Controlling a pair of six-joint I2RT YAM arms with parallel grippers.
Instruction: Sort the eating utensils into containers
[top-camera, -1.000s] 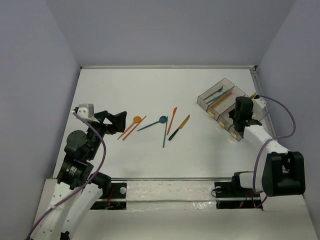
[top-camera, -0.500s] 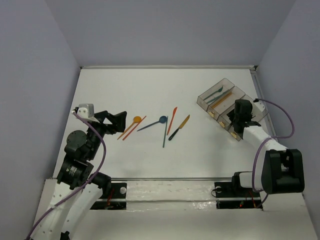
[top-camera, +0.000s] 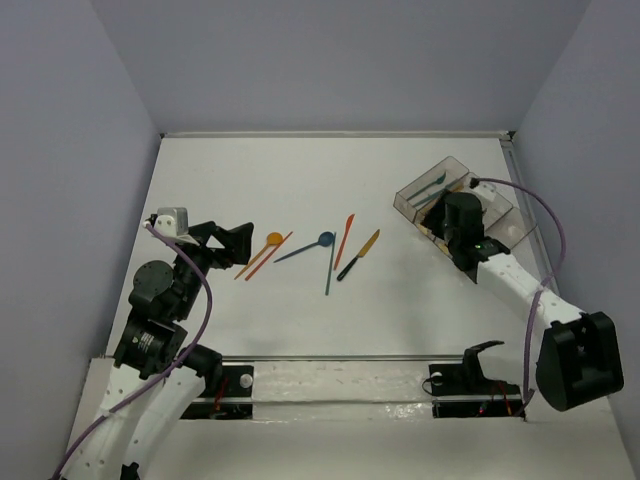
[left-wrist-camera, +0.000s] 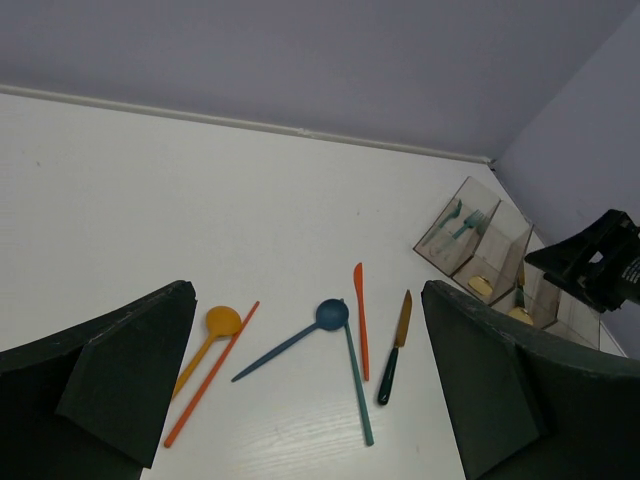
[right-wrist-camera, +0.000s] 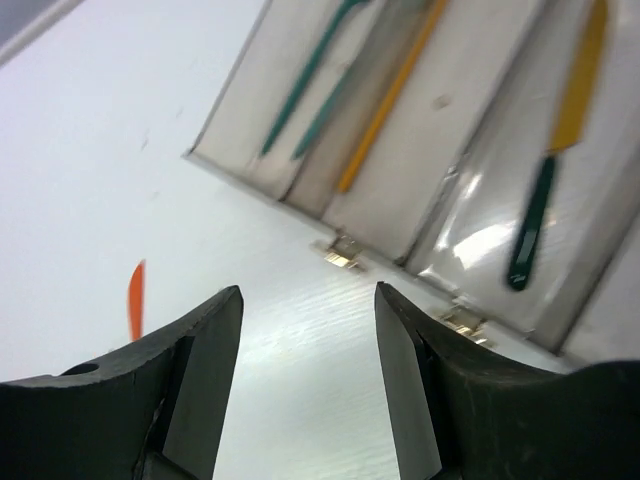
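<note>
Right end effector (right-wrist-camera: 308, 305) has slid up-left over the containers (top-camera: 412, 198) at upper right, jaws now apart, empty.
Left end effector (left-wrist-camera: 307, 292) gapes wide; six eating utensils (top-camera: 326, 238) lie mid-desk (top-camera: 300, 170), others in bins.

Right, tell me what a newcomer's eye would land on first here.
The bright loose utensils scattered mid-table stand out first, from the orange spoon on the left to the orange-bladed knife on the right. Next comes the clear divided tray at the far right, already holding a few pieces, with the right gripper open and empty at its near edge. The left gripper hangs open beside the scatter.
</note>
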